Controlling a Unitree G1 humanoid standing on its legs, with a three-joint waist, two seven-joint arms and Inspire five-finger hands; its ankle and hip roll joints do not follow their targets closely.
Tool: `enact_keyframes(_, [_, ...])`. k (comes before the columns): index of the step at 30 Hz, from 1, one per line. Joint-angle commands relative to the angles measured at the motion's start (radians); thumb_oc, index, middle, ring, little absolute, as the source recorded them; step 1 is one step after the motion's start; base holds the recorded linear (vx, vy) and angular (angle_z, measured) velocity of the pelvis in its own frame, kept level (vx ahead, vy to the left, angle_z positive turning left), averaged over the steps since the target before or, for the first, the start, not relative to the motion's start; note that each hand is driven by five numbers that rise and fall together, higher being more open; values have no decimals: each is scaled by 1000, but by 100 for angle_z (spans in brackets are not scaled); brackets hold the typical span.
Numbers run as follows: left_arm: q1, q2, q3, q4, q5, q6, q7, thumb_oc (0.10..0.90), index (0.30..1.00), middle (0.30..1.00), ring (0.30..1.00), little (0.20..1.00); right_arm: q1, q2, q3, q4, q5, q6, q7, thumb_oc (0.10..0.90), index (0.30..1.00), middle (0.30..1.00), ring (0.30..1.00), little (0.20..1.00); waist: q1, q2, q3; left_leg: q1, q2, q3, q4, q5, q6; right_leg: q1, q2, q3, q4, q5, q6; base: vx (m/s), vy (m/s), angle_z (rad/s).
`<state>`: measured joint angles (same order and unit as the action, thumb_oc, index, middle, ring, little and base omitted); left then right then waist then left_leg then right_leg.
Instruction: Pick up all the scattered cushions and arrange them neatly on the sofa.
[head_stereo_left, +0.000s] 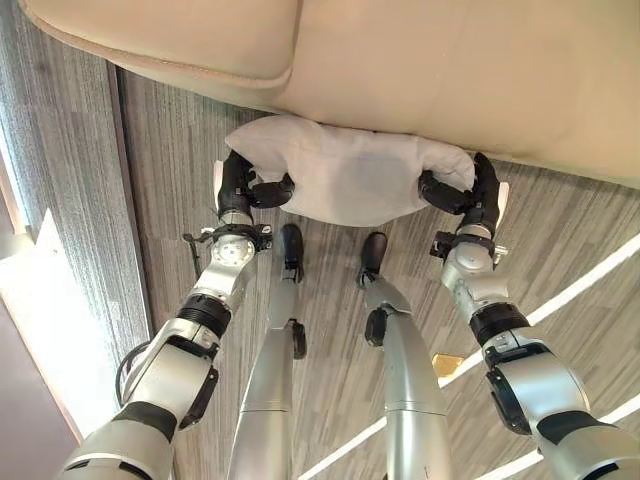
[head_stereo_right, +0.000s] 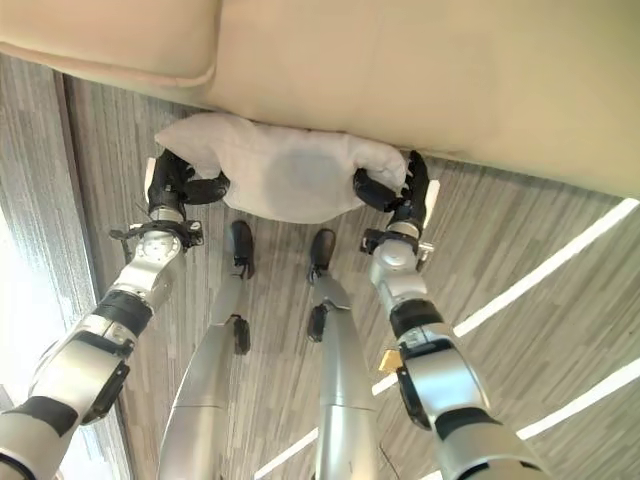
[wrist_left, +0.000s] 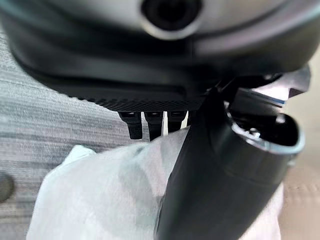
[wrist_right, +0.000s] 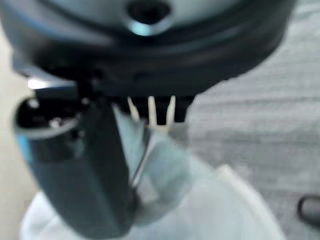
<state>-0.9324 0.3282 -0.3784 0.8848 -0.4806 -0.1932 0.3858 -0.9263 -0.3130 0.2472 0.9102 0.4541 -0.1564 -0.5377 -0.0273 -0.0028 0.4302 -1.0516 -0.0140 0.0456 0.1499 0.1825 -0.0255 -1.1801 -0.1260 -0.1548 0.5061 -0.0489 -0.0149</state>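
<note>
Cushion (head_stereo_left: 345, 172): white, held against the sofa (head_stereo_left: 450, 70) front edge, above the floor.
Left hand (head_stereo_left: 245, 185): clamped on its end.
Right hand (head_stereo_left: 462, 190): clamped likewise.
Advice: you should lift both ends evenly onto the sofa.

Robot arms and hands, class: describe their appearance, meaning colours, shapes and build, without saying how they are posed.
Both arms are silver-grey rounded segments joined by black ribbed rings at the joints. Each ends in a dark hand, the left hand and the right hand, with black fingers and a thick black thumb. A pale plate shows along each hand's outer side. Each wrist is a silver cylinder with small black fittings.
</note>
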Motion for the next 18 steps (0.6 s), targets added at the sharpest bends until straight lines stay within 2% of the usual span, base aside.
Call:
enact_keyframes(1, [19, -46, -38, -58, 19, -74, -8, 800, 900, 900, 900, 900, -3, 60, 118, -133, -33, -103, 63, 400, 300, 300, 300, 300, -4, -7, -120, -25, -18, -28, 104, -189, -19, 56, -29, 39, -251, 103, 146, 25, -34, 1])
enact_keyframes(2, [7, -62, -51, -74, 29, -76, -9, 461, 392, 392, 392, 392, -11, 71, 135, -167, -43, -112, 74, 400, 300, 300, 300, 300, -7, -5, -126, -25, -18, -28, 101, -187, -20, 53, -25, 37, -251, 102, 145, 0, 0, 0])
enact_keyframes(3, [7, -62, -51, -74, 29, -76, -9, 400, 300, 300, 300, 300, -11, 71, 135, -167, -43, -112, 74, 400, 300, 300, 300, 300, -7, -5, -127, -25, -18, -28, 101, -187, -20, 53, -25, 37, -251, 102, 145, 0, 0, 0])
enact_keyframes(8, [42, -80, -46, -159, 44, -82, -20, 400, 300, 300, 300, 300, 37, 70, 130, -261, -92, -130, 102, 400, 300, 300, 300, 300, -11, -3, -164, -1, -21, -32, 87, -186, -24, 69, -16, 31, -251, 98, 145, 0, 0, 0])
enact_keyframes(11, [117, -77, -28, -195, 63, -75, -45, 400, 300, 300, 300, 300, 133, 65, 97, -303, -110, -129, 126, 400, 300, 300, 300, 300, -13, -3, -185, 65, -21, -30, 67, -187, -28, 129, -13, 23, -264, 94, 146, 3, -10, -1])
enact_keyframes(12, [162, -74, -26, -221, 74, -72, -64, 400, 300, 300, 300, 300, 190, 60, 81, -341, -112, -133, 146, 400, 300, 300, 300, 300, -16, -4, -193, 119, -22, -32, 45, -187, -32, 182, -10, 17, -285, 96, 148, -53, -19, -3])
enact_keyframes(13, [191, -72, -22, -240, 80, -69, -78, 400, 300, 300, 300, 300, 229, 55, 70, -369, -111, -137, 159, 400, 300, 300, 300, 300, -25, -9, -194, 133, -29, -26, 41, -158, -28, 204, -18, 6, -302, 127, 142, -51, -31, -3])
enact_keyframes(18, [357, -46, -6, -408, 115, -69, -122, 400, 300, 300, 300, 300, 417, 38, 34, -489, -113, -135, 217, 400, 300, 300, 300, 300, -30, -10, -214, 316, -30, -40, -10, -163, -29, 387, -13, -18, -355, 127, 144, 23, -15, 0])
